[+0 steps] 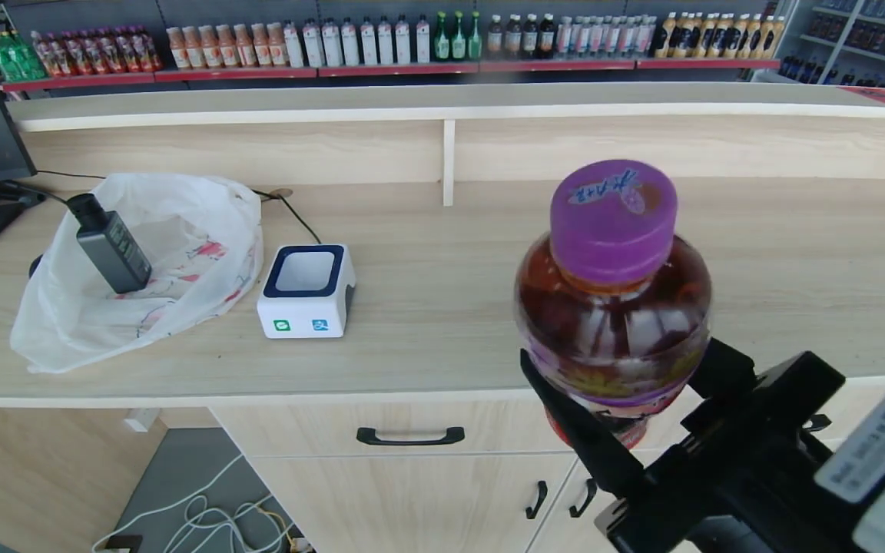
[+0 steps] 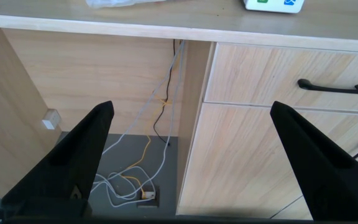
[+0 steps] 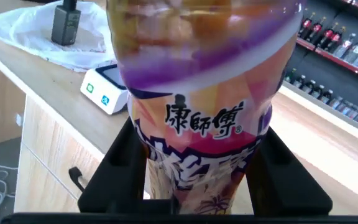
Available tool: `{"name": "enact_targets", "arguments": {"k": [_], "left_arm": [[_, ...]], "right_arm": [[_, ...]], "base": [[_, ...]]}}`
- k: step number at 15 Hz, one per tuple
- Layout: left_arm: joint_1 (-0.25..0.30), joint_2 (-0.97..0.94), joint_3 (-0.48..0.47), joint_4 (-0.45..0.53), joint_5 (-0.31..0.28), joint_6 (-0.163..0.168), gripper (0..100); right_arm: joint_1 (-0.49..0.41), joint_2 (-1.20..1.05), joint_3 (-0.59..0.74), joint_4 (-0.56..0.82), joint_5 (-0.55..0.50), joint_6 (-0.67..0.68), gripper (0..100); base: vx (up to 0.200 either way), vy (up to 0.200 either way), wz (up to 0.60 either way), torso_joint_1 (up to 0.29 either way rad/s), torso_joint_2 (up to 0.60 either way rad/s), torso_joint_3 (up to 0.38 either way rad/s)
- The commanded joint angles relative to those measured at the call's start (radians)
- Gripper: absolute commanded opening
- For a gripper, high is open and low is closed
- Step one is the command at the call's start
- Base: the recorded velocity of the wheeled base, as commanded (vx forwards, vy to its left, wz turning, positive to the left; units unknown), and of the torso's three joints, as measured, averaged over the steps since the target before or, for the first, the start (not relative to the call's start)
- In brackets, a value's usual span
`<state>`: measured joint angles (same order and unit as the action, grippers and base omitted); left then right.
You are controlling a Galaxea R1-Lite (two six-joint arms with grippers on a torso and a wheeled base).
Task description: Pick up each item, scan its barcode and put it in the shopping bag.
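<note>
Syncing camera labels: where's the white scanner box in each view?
Head view: scanner box on the counter, just right of the shopping bag.
Left wrist view: scanner box at the counter's front edge, above the drawers.
Right wrist view: scanner box on the counter, beyond the held bottle.
Shared landmark: the shopping bag lies beside it in all three.

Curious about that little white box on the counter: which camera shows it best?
The head view: the white box sits whole, beside the bag. The right wrist view has it partly behind the bottle; the left wrist view catches one edge.
</note>
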<state>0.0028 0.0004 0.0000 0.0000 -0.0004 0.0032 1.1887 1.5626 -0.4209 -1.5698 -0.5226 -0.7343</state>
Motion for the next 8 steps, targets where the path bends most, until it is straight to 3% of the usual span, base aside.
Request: {"name": "enact_targets", "arguments": {"k": [1, 7, 8], "left_arm": [[0.000, 0.000, 0.000, 0.000, 0.000, 0.000, 100], [0.000, 0.000, 0.000, 0.000, 0.000, 0.000, 100], [0.000, 0.000, 0.000, 0.000, 0.000, 0.000, 100]], "right_arm": [[-0.067, 0.005, -0.067, -0.001, 0.006, 0.050, 0], [-0.284, 0.033, -0.141, 0.007, 0.010, 0.177, 0], [-0.350, 0.036, -0.196, 0.085, 0.010, 0.233, 0]], "base": [[0.000, 0.000, 0.00, 0.000, 0.00, 0.000], [0.000, 0.000, 0.00, 0.000, 0.00, 0.000], [0.000, 0.000, 0.00, 0.000, 0.00, 0.000]]}}
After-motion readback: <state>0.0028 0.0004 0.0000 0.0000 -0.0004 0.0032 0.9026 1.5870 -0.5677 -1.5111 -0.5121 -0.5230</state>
